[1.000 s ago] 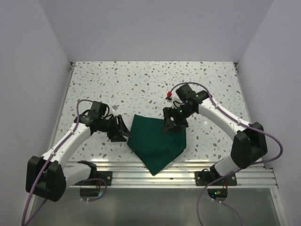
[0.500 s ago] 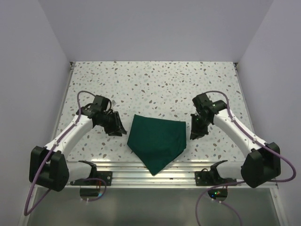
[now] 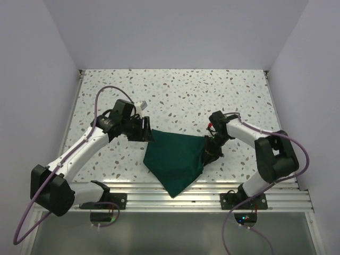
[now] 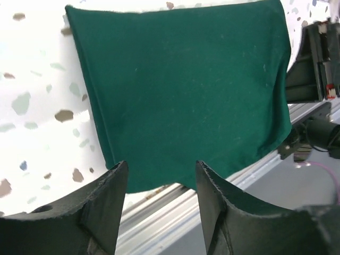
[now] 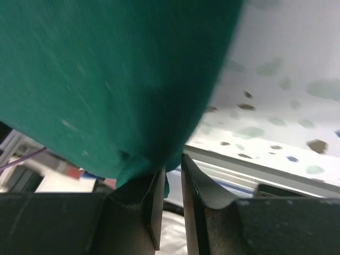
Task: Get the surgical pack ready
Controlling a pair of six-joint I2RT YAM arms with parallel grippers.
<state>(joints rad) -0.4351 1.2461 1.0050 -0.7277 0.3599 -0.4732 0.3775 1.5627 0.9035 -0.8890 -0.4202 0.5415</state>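
Note:
The surgical pack (image 3: 175, 156) is a dark green cloth folded to a point, and that point hangs over the table's front edge. My left gripper (image 3: 147, 131) hovers open at its upper left corner. In the left wrist view the cloth (image 4: 186, 85) lies beyond the gripper (image 4: 160, 170), with nothing between the fingers. My right gripper (image 3: 208, 153) is at the pack's right corner. In the right wrist view the cloth (image 5: 106, 79) bulges up, its hem drapes over one fingertip, and the gripper (image 5: 172, 162) is closed on it to a narrow slit.
The speckled table (image 3: 186, 95) has white walls on three sides. An aluminium rail (image 3: 202, 188) runs along its near edge, under the cloth's point. My right gripper body (image 4: 319, 58) shows at the far side of the cloth in the left wrist view.
My right gripper left the top of the cloth, swung out right, then came back and closed at its right corner, which is now bunched inward. My left gripper moved up and toward the table's far side, to the left corner.

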